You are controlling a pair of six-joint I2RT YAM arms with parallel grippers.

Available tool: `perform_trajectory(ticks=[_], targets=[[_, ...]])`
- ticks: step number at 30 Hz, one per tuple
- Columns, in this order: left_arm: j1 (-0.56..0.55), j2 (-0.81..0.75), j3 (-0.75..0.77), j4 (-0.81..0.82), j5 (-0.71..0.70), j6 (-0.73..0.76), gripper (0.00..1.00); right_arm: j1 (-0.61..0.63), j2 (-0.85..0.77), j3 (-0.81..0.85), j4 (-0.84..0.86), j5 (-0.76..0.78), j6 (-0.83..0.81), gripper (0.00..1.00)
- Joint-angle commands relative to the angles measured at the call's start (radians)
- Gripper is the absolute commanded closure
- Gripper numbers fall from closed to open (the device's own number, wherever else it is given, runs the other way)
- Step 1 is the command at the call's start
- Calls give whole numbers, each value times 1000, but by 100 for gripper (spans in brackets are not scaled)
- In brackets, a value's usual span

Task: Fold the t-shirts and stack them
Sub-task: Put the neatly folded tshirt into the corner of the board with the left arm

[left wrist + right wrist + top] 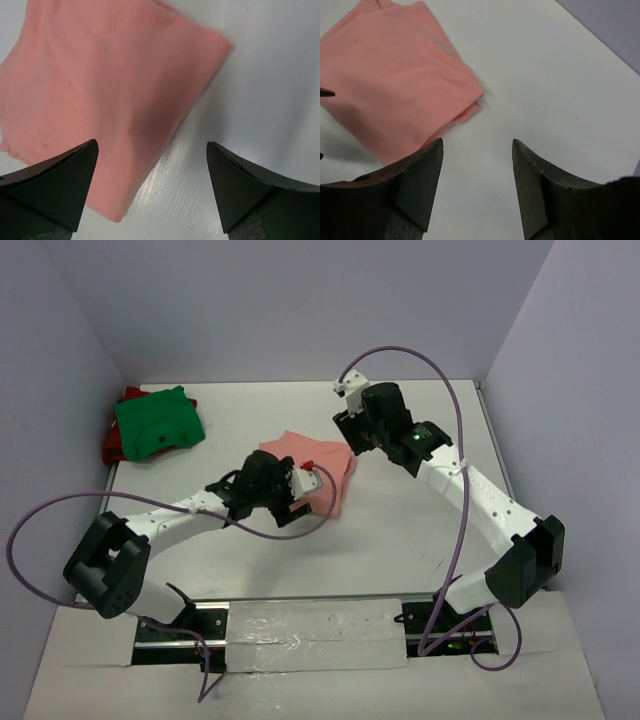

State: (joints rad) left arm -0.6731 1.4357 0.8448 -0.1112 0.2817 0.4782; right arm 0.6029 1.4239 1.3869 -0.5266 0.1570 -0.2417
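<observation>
Salmon-pink shirt (318,472); green shirt (157,423); red shirt (110,444).

White arms (170,518), black fingers (55,190), purple cables (400,349)

A white table (400,540) stands boxed by plain lavender-grey walls (300,310) (evenly lit throughout).

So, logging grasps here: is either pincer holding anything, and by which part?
Nothing is held. The left pincer and right pincer are both open, near the folded salmon-pink t-shirt.
</observation>
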Motion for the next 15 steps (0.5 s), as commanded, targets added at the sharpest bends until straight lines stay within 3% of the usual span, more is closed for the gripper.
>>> perform_trajectory(ticks=[1,5,15], targets=[[-86,44,-65,149,-280,181,1,-46,-5,23,-35,-54,24,36],[-160,97,-154,289,-453,275,1,-83,-13,20,-32,-66,27,35],[-232,248,-216,497,-539,353,1,-127,-16,27,-36,-77,33,35]])
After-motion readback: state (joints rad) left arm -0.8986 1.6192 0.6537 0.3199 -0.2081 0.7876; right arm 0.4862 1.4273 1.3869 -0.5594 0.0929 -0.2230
